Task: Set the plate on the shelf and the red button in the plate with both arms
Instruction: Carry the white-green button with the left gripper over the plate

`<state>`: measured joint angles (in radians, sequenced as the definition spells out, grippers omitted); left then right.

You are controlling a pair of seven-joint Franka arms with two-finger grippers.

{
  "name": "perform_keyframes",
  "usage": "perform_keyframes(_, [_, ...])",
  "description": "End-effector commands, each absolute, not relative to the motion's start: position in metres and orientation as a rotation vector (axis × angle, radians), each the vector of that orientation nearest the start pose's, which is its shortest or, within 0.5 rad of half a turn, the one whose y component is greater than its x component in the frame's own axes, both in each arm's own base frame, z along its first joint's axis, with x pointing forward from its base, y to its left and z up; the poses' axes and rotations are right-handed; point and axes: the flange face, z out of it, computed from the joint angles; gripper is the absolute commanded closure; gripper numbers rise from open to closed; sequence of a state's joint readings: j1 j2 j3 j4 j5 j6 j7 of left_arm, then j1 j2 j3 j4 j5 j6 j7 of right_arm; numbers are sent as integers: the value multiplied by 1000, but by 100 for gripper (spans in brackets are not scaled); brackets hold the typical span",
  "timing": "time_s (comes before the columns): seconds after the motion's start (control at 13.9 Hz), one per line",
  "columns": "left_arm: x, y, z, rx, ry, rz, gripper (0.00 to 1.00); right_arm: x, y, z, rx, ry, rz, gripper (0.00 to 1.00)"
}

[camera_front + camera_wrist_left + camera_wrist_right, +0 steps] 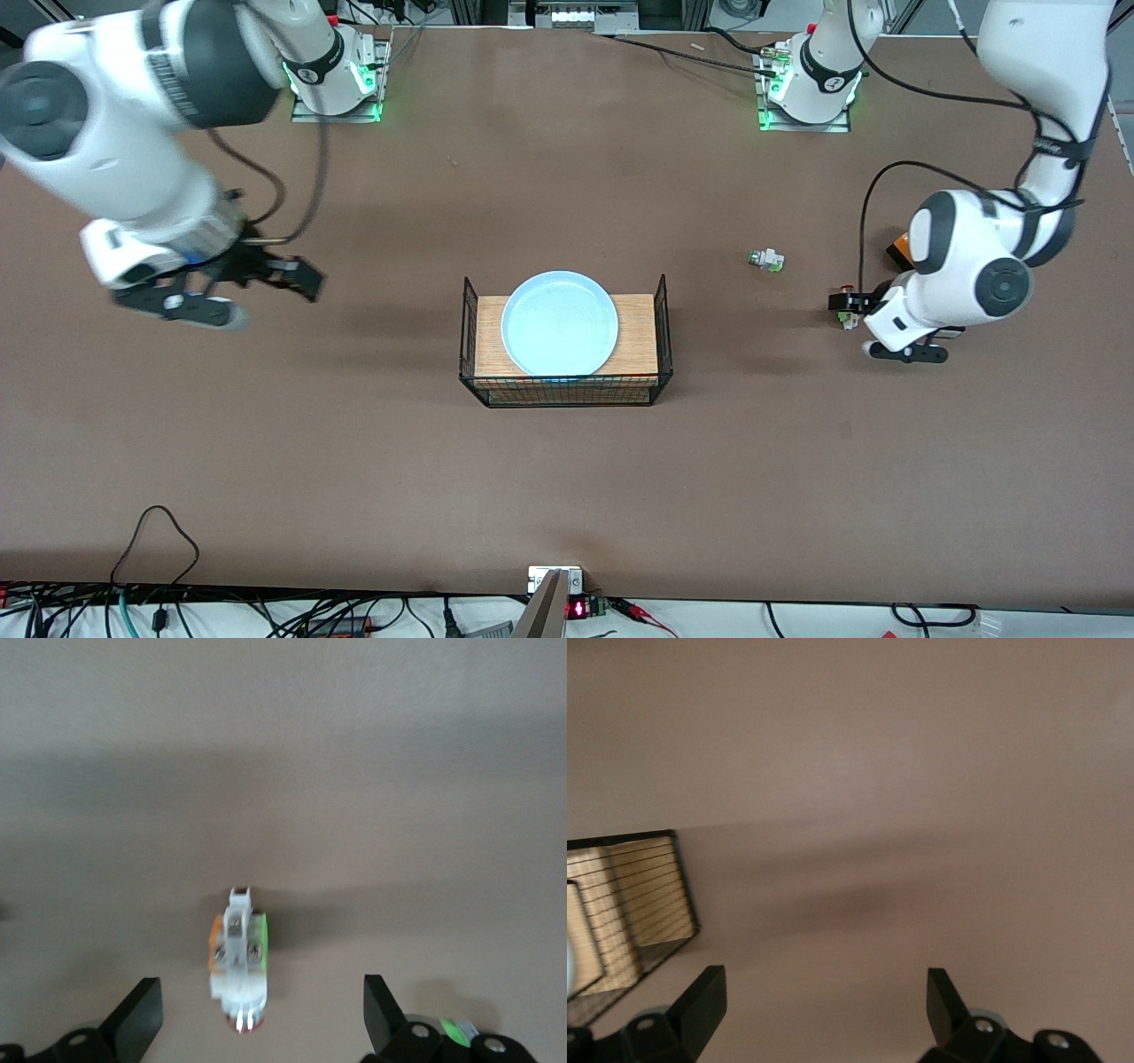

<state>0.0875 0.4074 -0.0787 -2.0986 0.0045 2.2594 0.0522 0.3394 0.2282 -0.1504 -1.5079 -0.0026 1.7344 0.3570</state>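
Currently I log the following from my remote station.

Plate (pixel 559 322): pale blue, round, lying flat on the wooden base of a black wire basket (pixel 663 328) at mid-table. In the right wrist view only a corner of the basket (pixel 651 904) shows, and the plate is cut to a sliver at the picture's edge.

Red button (pixel 237 967): on the bare table toward the left arm's end. In the front view I make out only a speck of it (pixel 848 306), with the arm's body covering most of it. The left wrist view shows its white body with green on one side and orange on the other; the red cap is barely visible at the low end.

Left gripper (pixel 264 1014): low over the red button, fingers spread wide to either side of it, not touching it, holding nothing.

Right gripper (pixel 266 283): up in the air over bare table toward the right arm's end, well apart from the basket. The right wrist view (pixel 826 1005) shows its fingers wide apart and empty.

Other items: a similar white-and-green part (pixel 765 259) lies between the basket and the left arm's end, farther from the front camera than the button. An orange box (pixel 898 249) is mostly hidden by the left arm.
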Motion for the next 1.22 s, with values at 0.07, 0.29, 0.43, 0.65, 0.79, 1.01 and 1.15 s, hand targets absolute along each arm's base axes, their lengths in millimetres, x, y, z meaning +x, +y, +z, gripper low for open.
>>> perform_keyframes(0.07, [542,8,178,-3138,121,403,1,616,37,553,-3169,168,-2,0])
perform_keyframes(0.29, [543,10,176,-3136,125,417,61,605,-29,563,-3156,5,8,0])
perform_keyframes(0.43, [544,11,177,-3136,135,417,78,593,-30,578,-3158,8,50,0])
perform_keyframes(0.65, [553,15,190,-3137,122,405,87,563,-28,569,-3159,-1,-8,0])
perform_keyframes(0.79, [577,13,233,-3126,126,472,87,544,-30,564,-3156,-4,-2,0])
perform_keyframes(1.01, [620,-20,331,-3113,187,571,86,551,-29,587,-3154,-7,18,0])
perform_keyframes(1.15, [629,-67,391,-3105,297,598,84,549,-28,596,-3150,1,37,0])
